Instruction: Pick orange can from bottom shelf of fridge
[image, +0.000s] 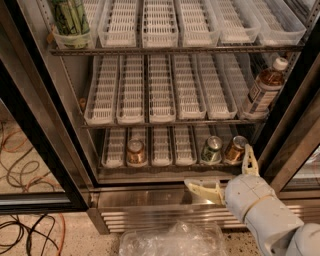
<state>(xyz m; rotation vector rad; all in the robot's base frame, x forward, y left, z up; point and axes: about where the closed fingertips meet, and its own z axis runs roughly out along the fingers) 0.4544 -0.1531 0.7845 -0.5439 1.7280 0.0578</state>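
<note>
Two orange-copper cans with silver tops stand on the fridge's bottom shelf (165, 171). One orange can (135, 151) sits in the second lane from the left, the other (235, 149) at the far right beside a green can (212, 149). My gripper (226, 175) hangs in front of the shelf's right end, just below and in front of the right orange can. It is open and holds nothing. One cream finger (202, 190) points left along the steel base, the other (249, 160) stands up beside the right can.
The fridge door frame (42, 150) runs black down the left, and a second black frame (290, 125) closes the right. A brown bottle (264, 89) stands on the middle shelf at right, and a green-labelled container (70, 20) on the top shelf at left. A clear plastic bag (172, 240) and cables (20, 235) lie on the floor.
</note>
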